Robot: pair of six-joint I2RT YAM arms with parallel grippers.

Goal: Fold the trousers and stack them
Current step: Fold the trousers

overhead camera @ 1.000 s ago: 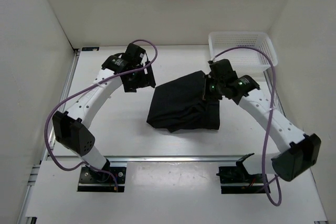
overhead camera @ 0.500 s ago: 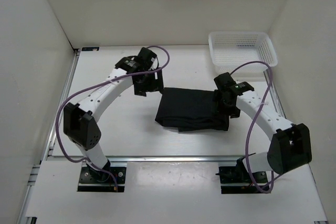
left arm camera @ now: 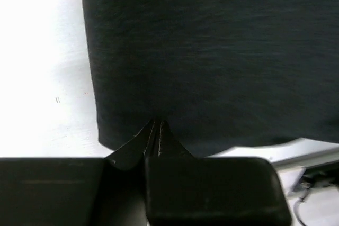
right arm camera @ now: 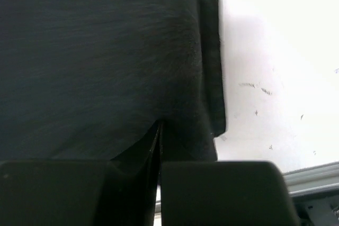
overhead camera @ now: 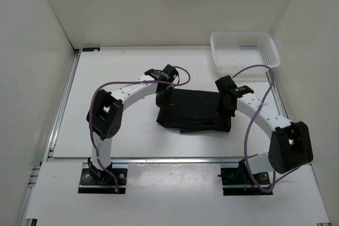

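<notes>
Closed grippers over both ends of folded black trousers

The trousers (overhead camera: pixel 193 110) lie folded into a flat, dark, roughly rectangular bundle on the white table (overhead camera: pixel 116 72), a little right of centre. The bundle's near edge is uneven, with a lower layer showing past the top one. The left gripper (overhead camera: pixel 162 99) sits at the bundle's left end and the right gripper (overhead camera: pixel 226 106) at its right end, both low over the cloth. In the left wrist view, the black fingers (left arm camera: pixel 212 189) are pressed together, with the fabric smooth beneath their tips. The right wrist view shows the same: fingers (right arm camera: pixel 217 189) closed to a thin slit, above the cloth near its hemmed side. A white mesh basket (overhead camera: pixel 222 59) stands in the far right corner, apart from the trousers.
</notes>
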